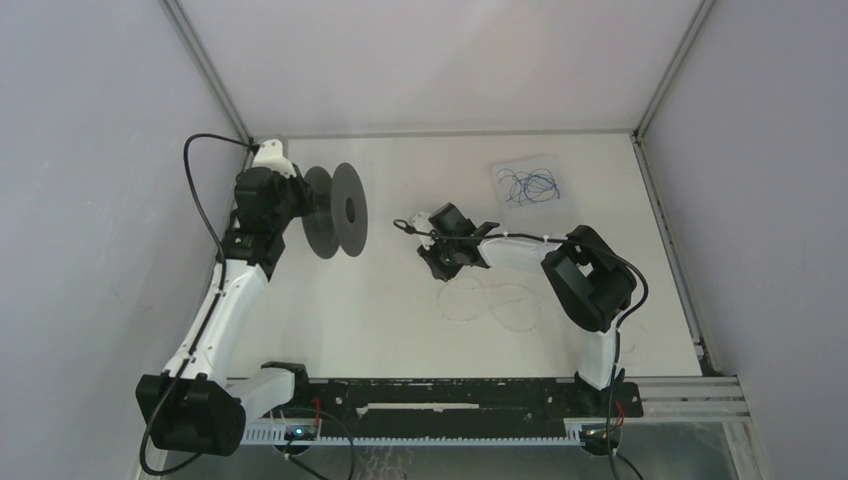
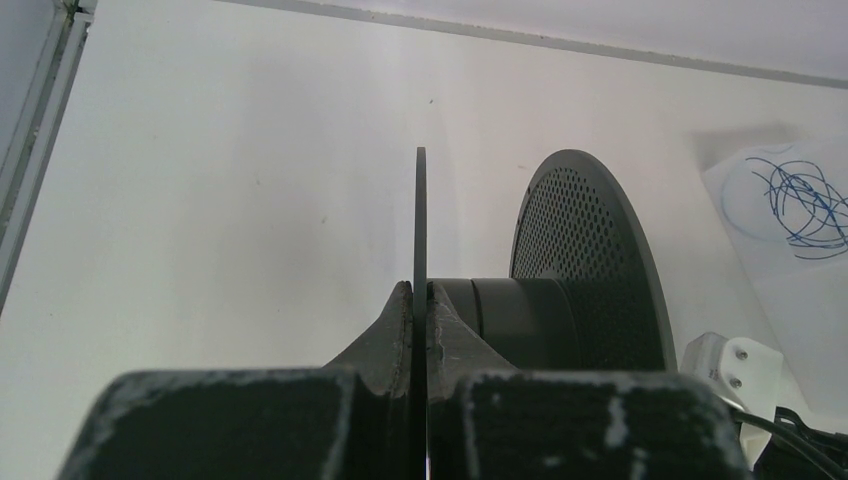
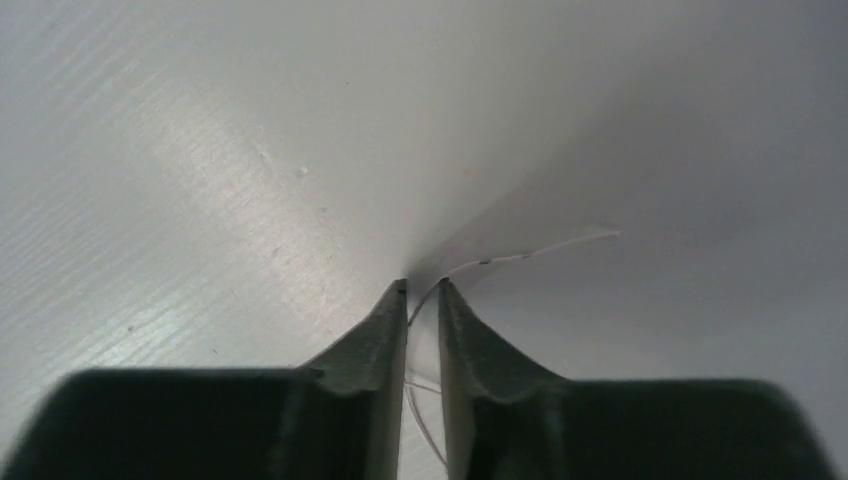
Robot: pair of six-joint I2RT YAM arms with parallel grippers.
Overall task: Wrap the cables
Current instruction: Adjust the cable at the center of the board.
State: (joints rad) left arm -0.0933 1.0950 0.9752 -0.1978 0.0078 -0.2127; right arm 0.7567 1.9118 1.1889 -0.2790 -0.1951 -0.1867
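Cables [image 3: 520,257] in right end effector [image 3: 422,287]

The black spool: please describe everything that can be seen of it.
The black spool has two thin round flanges joined by a thick dark hub; it looks like plastic. One flange is perforated with small holes. The hub looks bare, no cord wound on it. It stands on edge, flanges upright, over the far left part of the table. The left gripper is shut on the other flange's rim. Whether it also rests on the table cannot be told.
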